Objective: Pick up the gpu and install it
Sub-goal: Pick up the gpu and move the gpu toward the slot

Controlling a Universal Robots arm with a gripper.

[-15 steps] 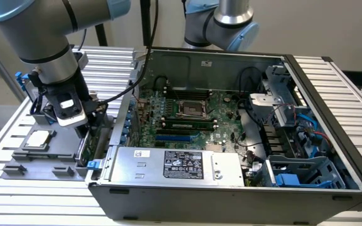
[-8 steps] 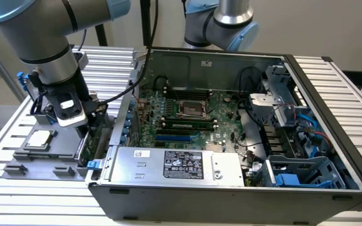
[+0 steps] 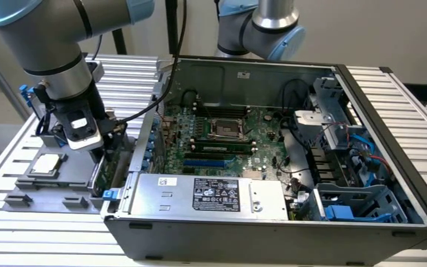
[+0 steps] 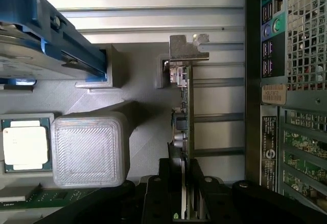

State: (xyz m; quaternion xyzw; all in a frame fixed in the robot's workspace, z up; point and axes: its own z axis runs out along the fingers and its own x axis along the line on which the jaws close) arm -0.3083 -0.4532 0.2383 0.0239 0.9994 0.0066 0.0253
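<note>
Exterior view, slatted metal table (image 3: 391,100), open computer case (image 3: 273,239) just beside the gripper (image 4: 186,203), fingers (image 4: 202,193) apparently pinched on the edge-up gpu (image 4: 185,116), grey tray (image 4: 148,132) below them, CPU chip (image 4: 25,144) seated in it nearby.

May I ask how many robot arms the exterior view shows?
2. One arm at the exterior view's left over the grey tray, its gripper shut on the gpu; the other arm behind the computer case. More may be hidden.

**Bench headcount, live**

I'm counting two robot arms (image 3: 43,33), one gripper (image 4: 184,169), one gpu (image 4: 186,106) and one hard drive (image 4: 30,45). One CPU chip (image 3: 46,163) is sitting at nine o'clock from one open computer case (image 3: 273,236).
</note>
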